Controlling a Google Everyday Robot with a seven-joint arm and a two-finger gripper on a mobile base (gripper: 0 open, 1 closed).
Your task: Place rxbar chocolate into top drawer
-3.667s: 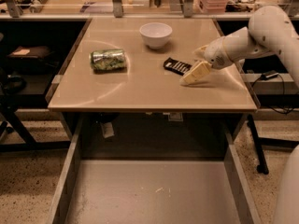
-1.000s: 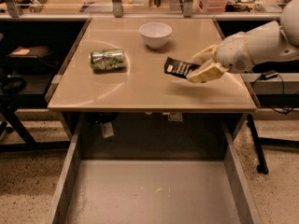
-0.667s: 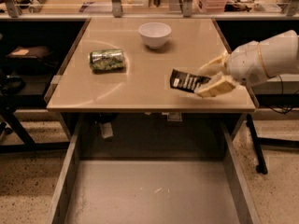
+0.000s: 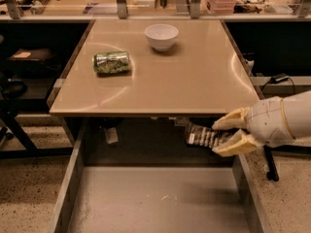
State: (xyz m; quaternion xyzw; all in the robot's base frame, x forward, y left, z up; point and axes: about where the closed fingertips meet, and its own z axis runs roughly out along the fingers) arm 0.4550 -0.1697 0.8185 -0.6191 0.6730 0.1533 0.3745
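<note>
gripper (image 4: pixel 232 132) pinching rxbar chocolate (image 4: pixel 206 136) by its right end, held over top drawer (image 4: pixel 146 198) far-right side, so release drops it inside.

The pincer (image 4: pixel 217 139), clasping the rxbar chocolate (image 4: pixel 203 135), hangs at right centre under the bench (image 4: pixel 184 76) front edge, above the rear right corner of the top drawer (image 4: pixel 146 198); its floor, lower centre, lies open
</note>
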